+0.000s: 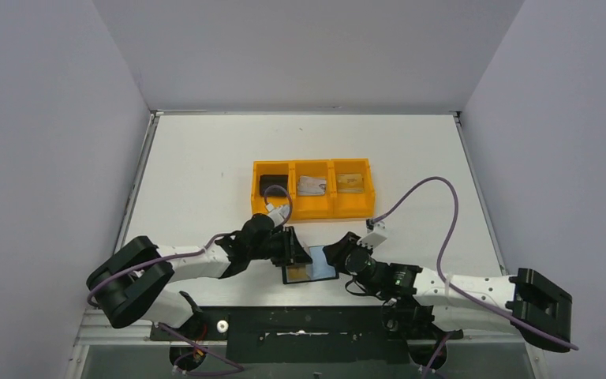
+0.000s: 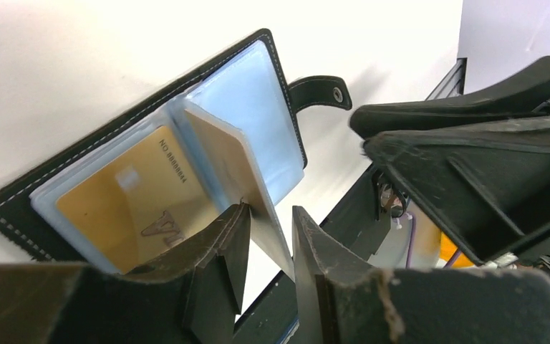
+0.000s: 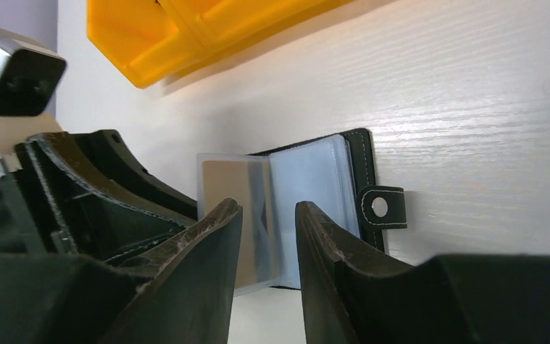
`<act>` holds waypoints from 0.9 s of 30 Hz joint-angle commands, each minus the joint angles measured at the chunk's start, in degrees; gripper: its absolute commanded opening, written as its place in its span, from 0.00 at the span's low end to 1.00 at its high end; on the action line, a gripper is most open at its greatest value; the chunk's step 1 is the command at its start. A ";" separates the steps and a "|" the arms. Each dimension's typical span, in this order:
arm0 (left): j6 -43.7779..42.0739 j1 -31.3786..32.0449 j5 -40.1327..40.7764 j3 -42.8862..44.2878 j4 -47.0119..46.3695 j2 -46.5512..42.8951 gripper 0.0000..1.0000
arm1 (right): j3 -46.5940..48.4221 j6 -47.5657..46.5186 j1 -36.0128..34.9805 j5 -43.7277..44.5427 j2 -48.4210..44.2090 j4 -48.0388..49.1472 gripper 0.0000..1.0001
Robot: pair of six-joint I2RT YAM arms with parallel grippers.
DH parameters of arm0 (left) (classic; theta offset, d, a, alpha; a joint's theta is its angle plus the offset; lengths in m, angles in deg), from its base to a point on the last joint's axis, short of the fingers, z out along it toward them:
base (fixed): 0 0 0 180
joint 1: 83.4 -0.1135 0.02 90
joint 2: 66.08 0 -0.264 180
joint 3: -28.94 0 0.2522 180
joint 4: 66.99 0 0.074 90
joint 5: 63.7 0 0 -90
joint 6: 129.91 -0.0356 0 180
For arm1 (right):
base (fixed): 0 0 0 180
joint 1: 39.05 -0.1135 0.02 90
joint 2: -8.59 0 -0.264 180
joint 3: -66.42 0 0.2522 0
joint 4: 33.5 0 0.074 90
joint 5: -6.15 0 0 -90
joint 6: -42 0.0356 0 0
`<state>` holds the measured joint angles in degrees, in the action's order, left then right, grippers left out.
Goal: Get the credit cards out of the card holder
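Beyond the card holder (image 1: 310, 274) — orange tray (image 1: 316, 210)

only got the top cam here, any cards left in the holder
Observer: Yes. The left wrist view shows a gold card sleeved in the open holder.
Operator: what's the left hand doing
Observer: The left hand is open, its fingers either side of a raised clear leaf that holds a second card.
Operator: and the right one
Observer: The right hand is open and holds nothing. It points at the holder, near its tab.
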<state>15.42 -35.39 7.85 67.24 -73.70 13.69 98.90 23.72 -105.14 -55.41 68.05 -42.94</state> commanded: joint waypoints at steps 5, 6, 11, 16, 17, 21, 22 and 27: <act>-0.57 3.43 -1.51 6.57 -5.61 6.23 0.32 | -2.46 2.26 -0.46 6.57 -12.03 -8.74 0.36; -0.13 3.70 -0.90 6.95 -5.09 6.60 0.32 | -2.76 2.26 -0.48 6.66 -12.99 -9.12 0.37; 0.54 4.38 5.55 3.88 -3.86 0.72 0.39 | -3.56 2.32 -0.53 6.13 -15.89 -10.51 0.39; -2.70 3.56 6.43 4.62 1.51 -1.89 0.46 | -4.30 2.12 -0.51 4.85 -14.69 -7.66 0.40; -2.85 3.50 5.33 5.07 1.24 -0.89 0.46 | -4.19 2.03 -0.56 4.82 -14.08 -7.22 0.40; -1.30 4.03 1.32 6.81 -1.99 3.34 0.44 | -2.27 2.36 -0.54 5.39 -11.57 -9.22 0.40; -0.82 4.48 2.35 6.56 -2.53 3.03 0.44 | -1.48 2.47 -0.60 5.44 -11.10 -10.16 0.40; -1.40 4.51 8.87 5.10 2.39 -2.34 0.43 | 0.96 -1.12 -0.93 3.22 -8.79 -9.45 0.40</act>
<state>14.91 -30.95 12.28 71.43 -72.70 16.13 95.64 24.82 -105.53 -52.63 57.87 -53.89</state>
